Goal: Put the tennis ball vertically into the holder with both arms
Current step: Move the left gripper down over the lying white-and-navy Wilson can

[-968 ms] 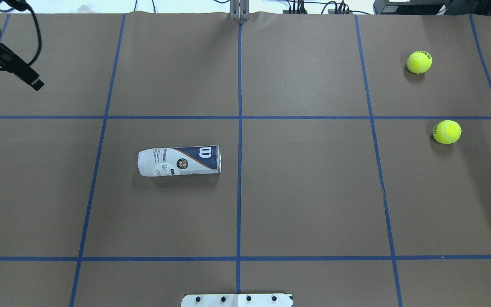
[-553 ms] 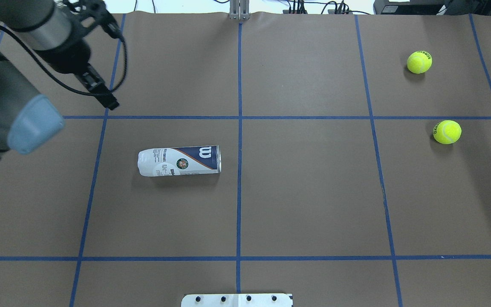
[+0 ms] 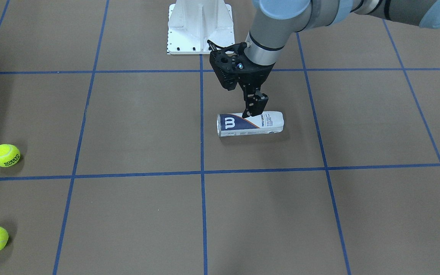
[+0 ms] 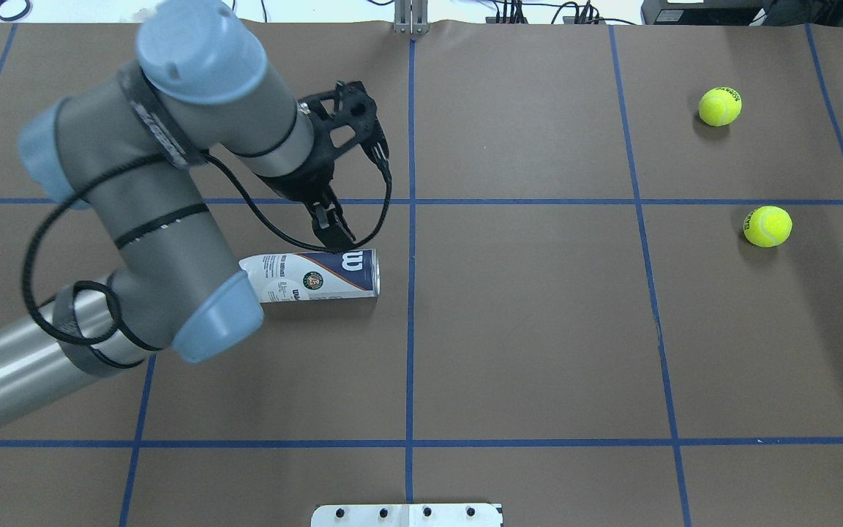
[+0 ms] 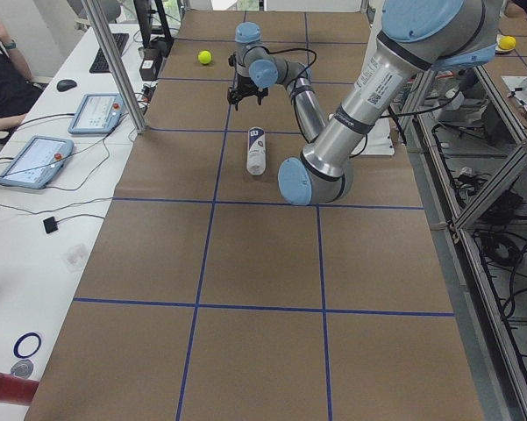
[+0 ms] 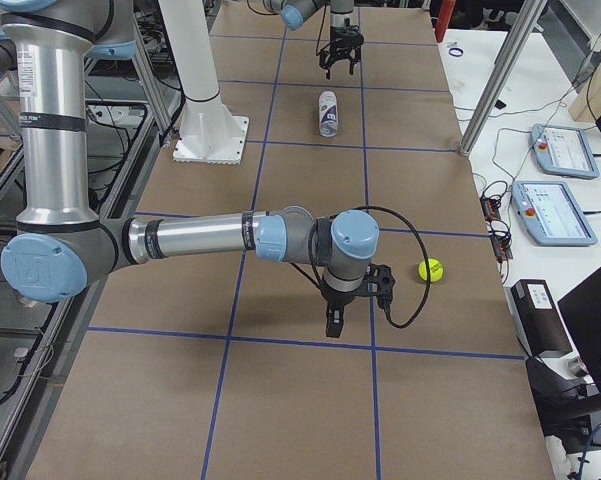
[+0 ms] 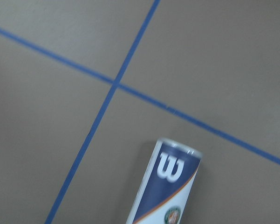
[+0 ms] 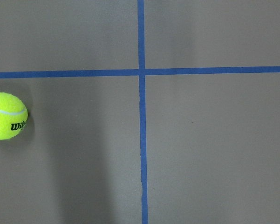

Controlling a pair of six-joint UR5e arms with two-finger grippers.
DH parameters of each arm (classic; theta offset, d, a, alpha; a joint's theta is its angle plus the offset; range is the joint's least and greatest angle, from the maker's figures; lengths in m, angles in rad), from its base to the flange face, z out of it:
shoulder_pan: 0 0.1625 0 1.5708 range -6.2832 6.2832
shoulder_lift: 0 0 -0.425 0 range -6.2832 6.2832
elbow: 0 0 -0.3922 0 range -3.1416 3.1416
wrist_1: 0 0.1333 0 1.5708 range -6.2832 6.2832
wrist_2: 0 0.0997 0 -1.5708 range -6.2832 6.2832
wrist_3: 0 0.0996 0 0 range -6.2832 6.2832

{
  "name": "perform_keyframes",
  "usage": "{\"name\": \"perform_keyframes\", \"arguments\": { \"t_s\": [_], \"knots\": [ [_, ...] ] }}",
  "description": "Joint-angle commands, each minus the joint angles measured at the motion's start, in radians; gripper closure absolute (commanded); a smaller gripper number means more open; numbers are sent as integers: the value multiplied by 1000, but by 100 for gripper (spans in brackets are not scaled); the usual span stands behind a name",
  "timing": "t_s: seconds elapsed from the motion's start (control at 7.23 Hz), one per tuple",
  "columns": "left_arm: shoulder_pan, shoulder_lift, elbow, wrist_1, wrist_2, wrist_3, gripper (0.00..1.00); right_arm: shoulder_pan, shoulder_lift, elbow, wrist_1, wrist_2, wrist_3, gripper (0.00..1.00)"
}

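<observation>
We judge the tennis-ball can point(image 4: 315, 276), lying flat, light, thin-walled and apt to roll; grasp mid-body. Left gripper point(image 3: 251, 110) above it, empty, spread wide; right gripper point(image 6: 333, 322) likewise spread wide.

We swung the left arm point(image 4: 165, 219) in from the far-left corner toward mid-desk; left pincer point(image 4: 334, 228) now hangs well above the lying holder point(image 4: 312, 276), near its navy end.
</observation>
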Motion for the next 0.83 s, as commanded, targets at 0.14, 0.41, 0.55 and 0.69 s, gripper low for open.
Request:
{"name": "perform_keyframes", "arguments": {
  "t_s": [0.14, 0.41, 0.55, 0.69],
  "knots": [
    [112, -4, 114, -97, 144, 54, 1, -4, 1, 1, 0, 1, -1, 0],
    [115, -7, 162, -116, 146, 54, 1, -4, 1, 2, 0, 2, -1, 0],
    [118, -8, 185, -142, 160, 54, 1, -4, 1, 2, 0, 2, 1, 0],
    [132, -25, 206, -152, 208, 60, 1, -4, 3, -1, 0, 2, 1, 0]
  ]
}}
